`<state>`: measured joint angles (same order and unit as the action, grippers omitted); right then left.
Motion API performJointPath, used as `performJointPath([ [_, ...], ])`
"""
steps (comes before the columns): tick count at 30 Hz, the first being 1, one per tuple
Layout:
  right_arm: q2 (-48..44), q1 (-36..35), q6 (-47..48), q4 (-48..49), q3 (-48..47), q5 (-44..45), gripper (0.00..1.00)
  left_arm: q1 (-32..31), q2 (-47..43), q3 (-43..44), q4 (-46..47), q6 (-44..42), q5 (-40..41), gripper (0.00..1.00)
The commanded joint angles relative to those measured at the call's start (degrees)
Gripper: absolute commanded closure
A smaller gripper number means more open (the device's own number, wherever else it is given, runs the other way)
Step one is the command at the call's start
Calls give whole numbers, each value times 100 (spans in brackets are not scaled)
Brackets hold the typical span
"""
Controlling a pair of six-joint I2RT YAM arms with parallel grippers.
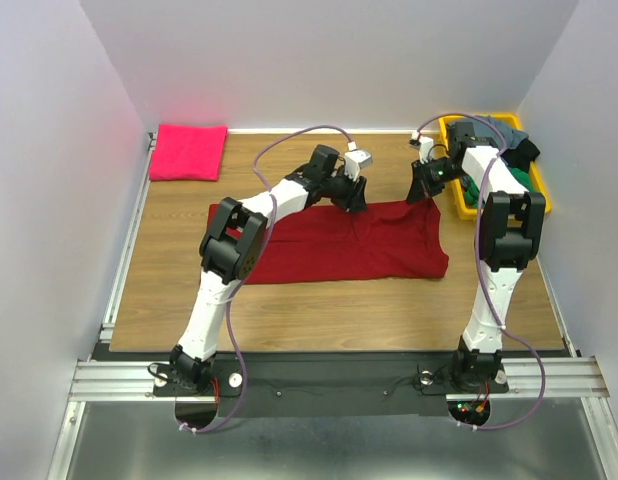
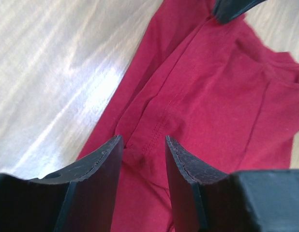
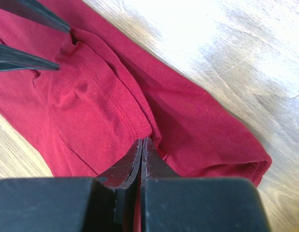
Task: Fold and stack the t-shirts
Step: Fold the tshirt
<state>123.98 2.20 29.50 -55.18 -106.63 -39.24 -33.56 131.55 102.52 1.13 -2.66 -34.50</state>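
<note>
The red shirt (image 1: 369,250) lies on the table (image 1: 169,290), its far edge beneath both pairs of fingers. The left gripper (image 2: 142,140) has its fingers apart over a sleeve seam (image 2: 173,96). The right gripper (image 3: 142,145) has its fingers pressed together, whether on cloth I can't tell. I'd lift straight up so the fold isn't dragged.

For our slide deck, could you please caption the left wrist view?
Left hand open over the crimson t-shirt lying on the wooden table.
</note>
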Motion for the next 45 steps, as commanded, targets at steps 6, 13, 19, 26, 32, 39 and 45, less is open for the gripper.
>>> performJointPath([
  [6,-129,26,144,-10,-69,-101,99,-63,222,435,-385,98,330,57],
  [13,-155,26,179,-28,-33,-83,99,-54,126,409,-236,72,260,81],
  [19,-199,26,223,-46,-25,-75,99,-28,-207,67,334,11,58,91],
  [26,-506,26,530,-107,116,-31,99,-36,-691,-565,774,-323,-179,100],
  [32,-919,26,1127,-274,537,-118,99,-36,-1236,-1479,1328,-543,-312,100],
  [39,-1359,18,1787,-432,1240,-145,99,-115,-1667,-2183,1786,-999,-443,100],
  [45,-1649,18,2060,-485,1733,-136,99,-370,-2027,-2736,1795,-1711,-549,100],
])
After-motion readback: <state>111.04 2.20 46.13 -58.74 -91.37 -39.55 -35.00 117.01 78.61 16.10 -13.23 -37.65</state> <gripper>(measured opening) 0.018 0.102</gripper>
